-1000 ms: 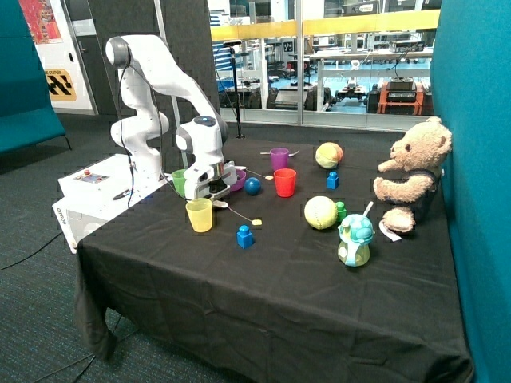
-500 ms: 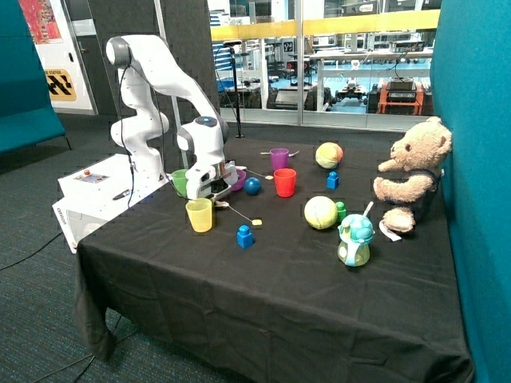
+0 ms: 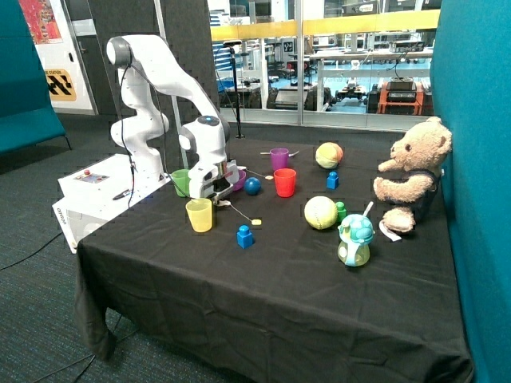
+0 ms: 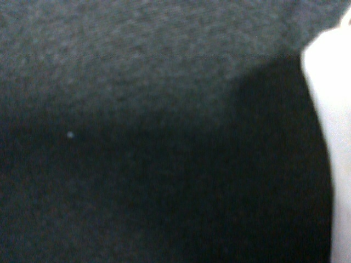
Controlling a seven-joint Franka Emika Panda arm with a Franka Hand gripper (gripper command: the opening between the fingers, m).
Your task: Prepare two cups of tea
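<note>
Black cloth over the desk (image 3: pixel 279 295); white arm (image 3: pixel 160 72); light green cup (image 3: pixel 180 182); purple cup (image 3: pixel 279 159); yellow cup (image 3: pixel 200 215), red cup (image 3: pixel 284 182); blue block (image 3: pixel 244 236); tan teddy bear (image 3: pixel 411 171).

Premises: a robotics laboratory or demonstration area inside a larger institutional building. Evidence follows. A white Franka arm (image 3: pixel 164 88) is mounted beside a table draped in black cloth (image 3: pixel 271 279), with a white control box (image 3: pixel 96 187) and trailing cables on the grey carpet (image 3: pixel 32 263). Teal acoustic partitions (image 3: pixel 471 159) enclose the station on two sides. Behind it, a glazed wall (image 3: pixel 319 64) with a yellow band looks onto a workshop hall (benches, equipment and an orange machine (image 3: pixel 399 94) visible). A hazard-striped notice (image 3: pixel 60 84) hangs on the rear wall.
</note>
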